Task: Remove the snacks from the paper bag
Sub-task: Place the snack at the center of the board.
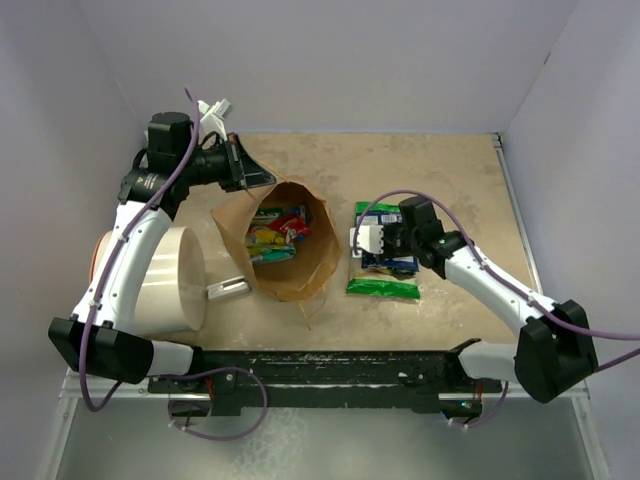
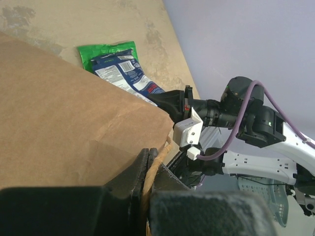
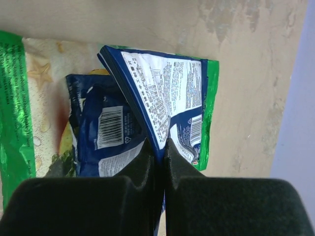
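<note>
From high behind the near edge, we look down on the whole beige table (image 1: 460,190). Our left wrist camera sits up at the rim of the brown kraft paper bag (image 2: 64,123), facing across the table; our right wrist camera looks closely down on a blue printed foil packet (image 3: 162,88). All three views share the bright green foil packet (image 1: 385,288) beside the bag.

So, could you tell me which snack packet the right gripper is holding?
The dark blue packet with the white panel, pinched in the right gripper; the other blue one and the green packet lie loose, more packets sit in the paper bag.
</note>
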Controlling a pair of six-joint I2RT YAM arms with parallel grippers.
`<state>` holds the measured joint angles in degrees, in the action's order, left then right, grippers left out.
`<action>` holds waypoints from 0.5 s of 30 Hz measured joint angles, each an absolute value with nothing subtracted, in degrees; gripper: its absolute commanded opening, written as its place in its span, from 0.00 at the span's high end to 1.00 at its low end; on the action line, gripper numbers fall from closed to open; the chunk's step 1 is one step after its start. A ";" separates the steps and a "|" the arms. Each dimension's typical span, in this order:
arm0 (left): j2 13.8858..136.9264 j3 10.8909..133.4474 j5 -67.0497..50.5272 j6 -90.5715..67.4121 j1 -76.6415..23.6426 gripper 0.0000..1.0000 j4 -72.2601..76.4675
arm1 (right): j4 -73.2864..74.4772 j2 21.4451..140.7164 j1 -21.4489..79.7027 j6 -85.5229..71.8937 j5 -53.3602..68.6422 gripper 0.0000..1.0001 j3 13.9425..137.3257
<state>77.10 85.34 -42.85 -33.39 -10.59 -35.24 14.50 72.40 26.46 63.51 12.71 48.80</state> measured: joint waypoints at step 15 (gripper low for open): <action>76.62 84.58 -43.13 -33.36 -10.96 1.00 -34.98 | 8.64 66.94 26.17 65.69 11.97 0.55 36.01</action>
<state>76.62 84.58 -43.13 -33.36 -10.96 -34.98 8.64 66.94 26.17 65.69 11.97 36.01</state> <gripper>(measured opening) 0.003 0.284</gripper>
